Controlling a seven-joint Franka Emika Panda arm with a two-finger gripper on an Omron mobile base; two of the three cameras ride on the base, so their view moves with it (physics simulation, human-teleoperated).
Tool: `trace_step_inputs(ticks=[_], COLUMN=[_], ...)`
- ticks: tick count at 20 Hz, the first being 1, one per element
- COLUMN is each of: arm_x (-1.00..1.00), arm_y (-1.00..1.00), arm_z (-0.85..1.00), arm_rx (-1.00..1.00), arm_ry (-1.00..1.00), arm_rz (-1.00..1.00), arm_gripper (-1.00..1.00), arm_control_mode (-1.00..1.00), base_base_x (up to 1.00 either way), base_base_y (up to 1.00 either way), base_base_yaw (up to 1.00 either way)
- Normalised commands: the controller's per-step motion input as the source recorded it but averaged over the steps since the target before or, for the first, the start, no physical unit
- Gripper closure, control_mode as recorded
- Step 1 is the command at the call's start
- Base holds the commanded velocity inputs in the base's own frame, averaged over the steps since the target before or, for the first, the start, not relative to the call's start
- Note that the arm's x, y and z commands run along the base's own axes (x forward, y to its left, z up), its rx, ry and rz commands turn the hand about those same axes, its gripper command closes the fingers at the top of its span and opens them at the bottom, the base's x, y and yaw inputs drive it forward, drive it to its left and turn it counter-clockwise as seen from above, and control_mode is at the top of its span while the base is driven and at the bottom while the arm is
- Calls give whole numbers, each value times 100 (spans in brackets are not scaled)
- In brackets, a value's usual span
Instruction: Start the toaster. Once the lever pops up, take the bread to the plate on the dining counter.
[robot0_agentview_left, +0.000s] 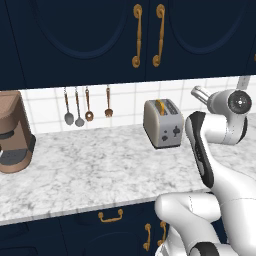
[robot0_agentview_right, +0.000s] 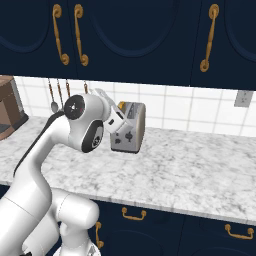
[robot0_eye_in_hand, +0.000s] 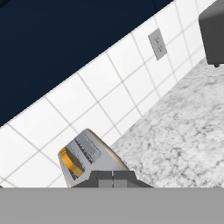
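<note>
**Hand view: closed gripper poised over the toaster, lever not yet pressed**

Hand view shows my gripper (robot0_eye_in_hand: 113, 176) with its two dark tips pressed together and nothing between them. Directly beyond the tips lies the toaster (robot0_eye_in_hand: 89, 159), seen from above at a roll, with the bread (robot0_eye_in_hand: 70, 162) sitting in the left-hand slot as a golden-brown crust edge.

Left base view places the toaster (robot0_agentview_left: 163, 122) on the marble worktop (robot0_agentview_left: 90, 170), toward the back near the tiles, its narrow face with the dark controls turned toward the counter's front edge. The bread (robot0_agentview_left: 160, 106) stands a little proud of the slot. The lever (robot0_agentview_left: 177, 131) is, as far as I can make out, the dark tab on that face; it is too small to say whether it is up or down.

Right base view has the hand (robot0_agentview_right: 116, 119) just beside the toaster (robot0_agentview_right: 131, 129), on its arm-ward side and near its top edge. I cannot confirm contact.

My judgement: the starting step is in hand and the toaster is not yet running. The next move calls for bringing the closed tips round to the control face, above the lever, then pressing straight down. The tab is small, so a poorly aligned push could slide off or shove the light toaster across the worktop.
</note>
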Motion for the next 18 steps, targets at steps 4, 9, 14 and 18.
trace_step_inputs(ticks=[4, 9, 14, 18], arm_x=[0, 0, 0, 0], arm_y=[0, 0, 0, 0], arm_z=[0, 0, 0, 0], arm_rx=[0, 0, 0, 0], arm_ry=[0, 0, 0, 0], arm_rz=[0, 0, 0, 0], arm_gripper=[100, 100, 100, 100], arm_control_mode=[-100, -100, -100, -100], base_base_x=[0, 0, 0, 0], base_base_y=[0, 0, 0, 0], base_base_yaw=[0, 0, 0, 0])
